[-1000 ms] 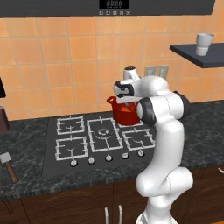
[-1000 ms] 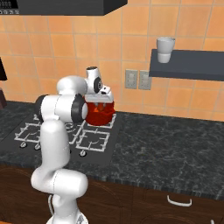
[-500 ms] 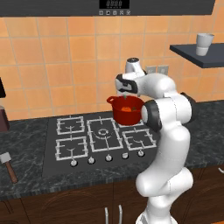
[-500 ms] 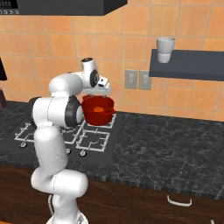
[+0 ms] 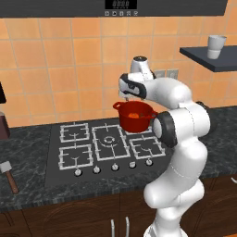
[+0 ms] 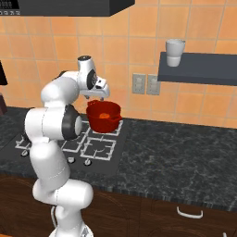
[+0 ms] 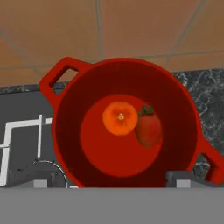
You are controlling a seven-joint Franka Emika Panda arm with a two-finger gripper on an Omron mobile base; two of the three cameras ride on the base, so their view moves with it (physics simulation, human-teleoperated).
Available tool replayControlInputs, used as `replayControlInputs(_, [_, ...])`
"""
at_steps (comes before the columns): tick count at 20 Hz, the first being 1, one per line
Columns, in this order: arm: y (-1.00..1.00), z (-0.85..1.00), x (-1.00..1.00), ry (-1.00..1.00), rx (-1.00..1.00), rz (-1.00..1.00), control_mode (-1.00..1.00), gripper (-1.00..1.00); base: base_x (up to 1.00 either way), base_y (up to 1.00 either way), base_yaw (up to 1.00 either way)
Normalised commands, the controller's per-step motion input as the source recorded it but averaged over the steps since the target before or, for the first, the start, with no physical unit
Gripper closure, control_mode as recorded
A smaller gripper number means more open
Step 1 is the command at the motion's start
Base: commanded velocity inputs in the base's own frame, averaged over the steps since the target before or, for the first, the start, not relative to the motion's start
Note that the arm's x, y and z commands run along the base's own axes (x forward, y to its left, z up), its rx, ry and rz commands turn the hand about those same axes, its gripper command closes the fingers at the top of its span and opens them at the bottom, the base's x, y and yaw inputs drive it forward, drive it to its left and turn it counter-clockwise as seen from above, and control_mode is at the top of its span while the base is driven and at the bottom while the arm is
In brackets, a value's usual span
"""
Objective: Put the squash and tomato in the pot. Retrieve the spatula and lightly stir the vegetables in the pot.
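Squash and tomato lie side by side in pot. Gripper above pot, fingers open, empty. Spatula at lower left on tabletop, well apart, handle toward the frame's bottom edge.

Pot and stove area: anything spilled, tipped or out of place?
Nothing stands out. The pot sits upright on the stove, with the squash and tomato side by side on its floor. The spatula lies untouched on the counter at far left. The gripper is open above the pot.
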Motion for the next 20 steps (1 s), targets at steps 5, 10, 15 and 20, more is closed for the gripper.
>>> replayControlInputs(5, [-0.04, 0.57, -1.00, -0.02, 0.05, 0.01, -1.00, -1.00, 0.00, 0.00, 0.00])
replayControlInputs(10, [0.00, 0.24, -0.93, 0.02, 0.00, 0.00, -1.00, -1.00, 0.00, 0.00, 0.00])
replayControlInputs(15, [0.00, -0.05, -0.63, 0.09, 0.00, 0.02, -1.00, -1.00, 0.00, 0.00, 0.00])
replayControlInputs(20, [0.00, -0.02, -0.10, 0.01, 0.00, 0.00, -1.00, -1.00, 0.00, 0.00, 0.00])
